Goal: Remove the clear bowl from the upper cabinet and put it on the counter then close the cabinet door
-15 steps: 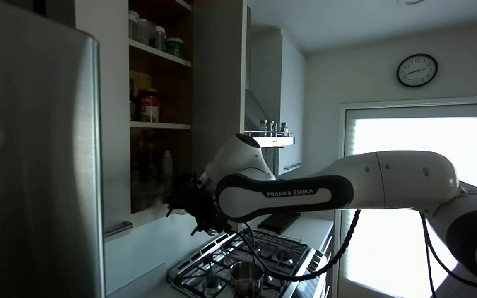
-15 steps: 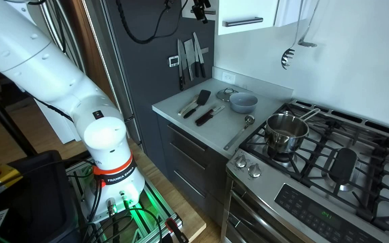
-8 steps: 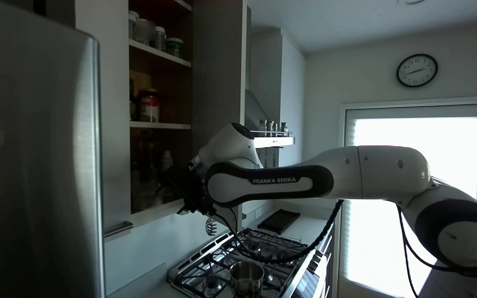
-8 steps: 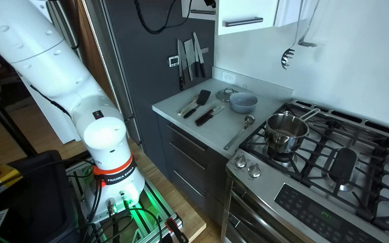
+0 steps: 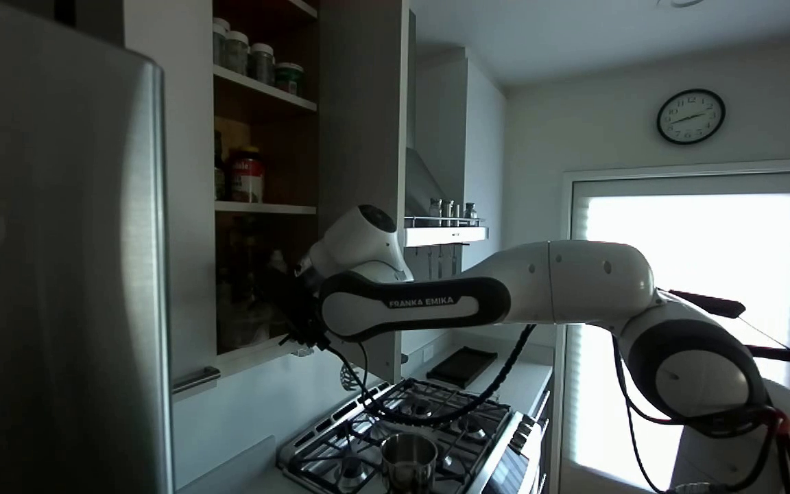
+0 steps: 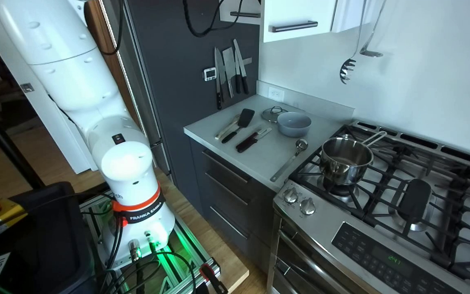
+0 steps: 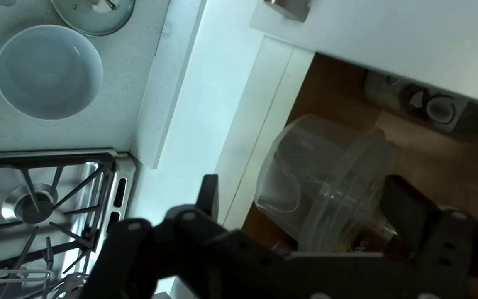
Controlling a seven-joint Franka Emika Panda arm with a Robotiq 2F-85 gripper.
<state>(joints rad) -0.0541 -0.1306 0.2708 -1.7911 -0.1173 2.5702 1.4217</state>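
Note:
The clear bowl (image 7: 293,166) is a rounded see-through container with a ribbed rim. It sits on the lowest brown shelf of the upper cabinet (image 5: 265,88); in an exterior view it is only a faint shape in the dark. My gripper (image 7: 303,185) is open and points into the cabinet. In the wrist view its fingers stand on either side of the bowl; I cannot tell if they touch it. The cabinet door (image 5: 361,123) stands open beside the arm, and it shows in an exterior view (image 6: 296,14). The counter (image 6: 269,153) is below the cabinet.
A grey-blue bowl (image 6: 294,124), a glass lid (image 6: 271,114) and utensils lie on the counter. A steel pot (image 6: 346,160) stands on the stove (image 6: 382,204). A closed neighbouring door (image 7: 388,37) borders the opening. Dark bottles stand near the bowl. The steel fridge (image 5: 59,274) is close by.
The arm has swung toward the cabinet. The gripper has risen a little by the lower shelf of the opening and left the top of an exterior view. The door has not moved.

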